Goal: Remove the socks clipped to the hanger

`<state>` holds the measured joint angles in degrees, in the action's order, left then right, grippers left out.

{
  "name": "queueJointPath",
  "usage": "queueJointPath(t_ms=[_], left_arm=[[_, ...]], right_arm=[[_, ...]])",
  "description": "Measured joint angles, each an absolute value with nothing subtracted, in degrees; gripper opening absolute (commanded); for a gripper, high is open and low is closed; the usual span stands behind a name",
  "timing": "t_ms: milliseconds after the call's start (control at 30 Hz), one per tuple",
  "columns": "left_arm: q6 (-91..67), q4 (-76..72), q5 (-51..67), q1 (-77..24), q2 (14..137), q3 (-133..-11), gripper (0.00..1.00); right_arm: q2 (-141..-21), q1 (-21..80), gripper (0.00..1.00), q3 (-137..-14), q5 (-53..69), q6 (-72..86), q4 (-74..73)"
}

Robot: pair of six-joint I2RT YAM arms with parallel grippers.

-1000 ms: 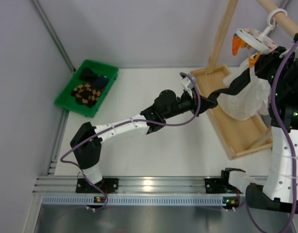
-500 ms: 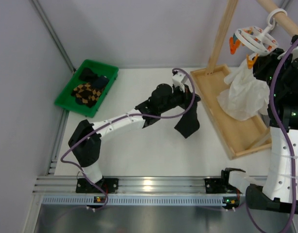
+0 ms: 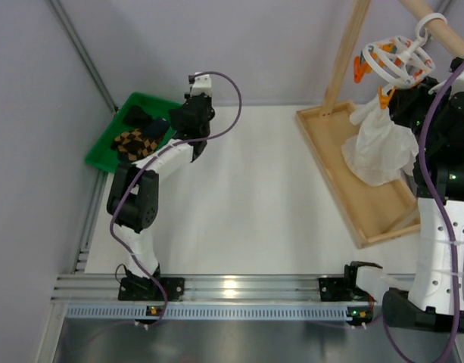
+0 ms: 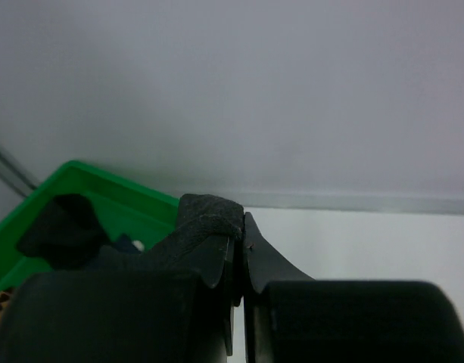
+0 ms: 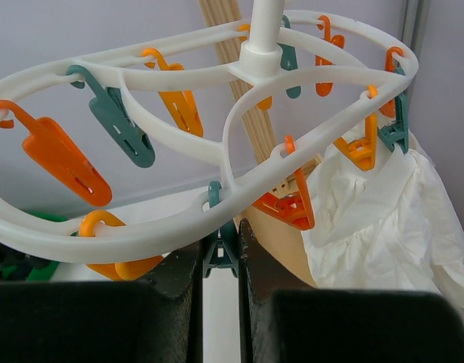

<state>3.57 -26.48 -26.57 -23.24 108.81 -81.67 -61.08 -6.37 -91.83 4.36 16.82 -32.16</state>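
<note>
Sock (image 4: 207,213) pinched in left hand (image 4: 241,231), beside tray (image 4: 91,178)

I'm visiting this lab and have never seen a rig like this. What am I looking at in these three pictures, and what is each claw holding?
A robotic left arm and right arm are bolted at the near edge of a white table. The overhead picture looks down on both arms. The other two pictures come from a small camera on each wrist, looking out past that arm's own two fingers.

The left gripper is closed on a dark sock at the green bin, where other socks lie. The right gripper is up at the white round hanger and seems to be pinching a teal clip. A white cloth hangs by the hanger's far clips, above a wooden tray.
</note>
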Motion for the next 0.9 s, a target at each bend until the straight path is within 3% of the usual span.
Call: queueJointPath(t_ms=[300,567,667,700,733,767,800,900], left_arm=[[11.03,-49.41,-34.02,-10.04,125.47,-91.2,0.0],[7.53,-51.68,-35.05,-3.77,135.72,-99.59,0.0],[3.99,-48.29,-35.64,-2.24,136.92,-99.66,0.31],[2.5,-47.07,-35.92,-1.83,137.23,-99.66,0.67],[0.95,-45.45,-36.14,-1.45,137.34,-99.66,0.77],[-1.54,-43.09,-36.69,-1.21,137.38,-99.66,0.92],[-2.63,-41.85,-36.73,-1.04,137.38,-99.66,0.98],[-8.23,-37.34,-36.71,-0.99,136.73,-98.65,0.98]], right_arm=[[-62.7,-6.37,0.0,-91.48,7.18,17.69,-30.81],[-63.88,-6.22,0.0,-91.53,7.97,17.56,-30.87],[-63.9,-6.11,0.06,-91.53,8.1,17.58,-30.87],[-63.94,-6.11,0.16,-91.53,8.12,17.58,-30.87],[-64.01,-6.11,0.21,-91.53,8.1,17.61,-30.87],[-64.14,-6.11,0.34,-91.5,8.1,17.56,-30.89],[-64.2,-6.11,0.41,-91.5,8.1,17.72,-30.94],[-64.27,-5.87,0.6,-91.02,8.27,17.63,-31.81]])
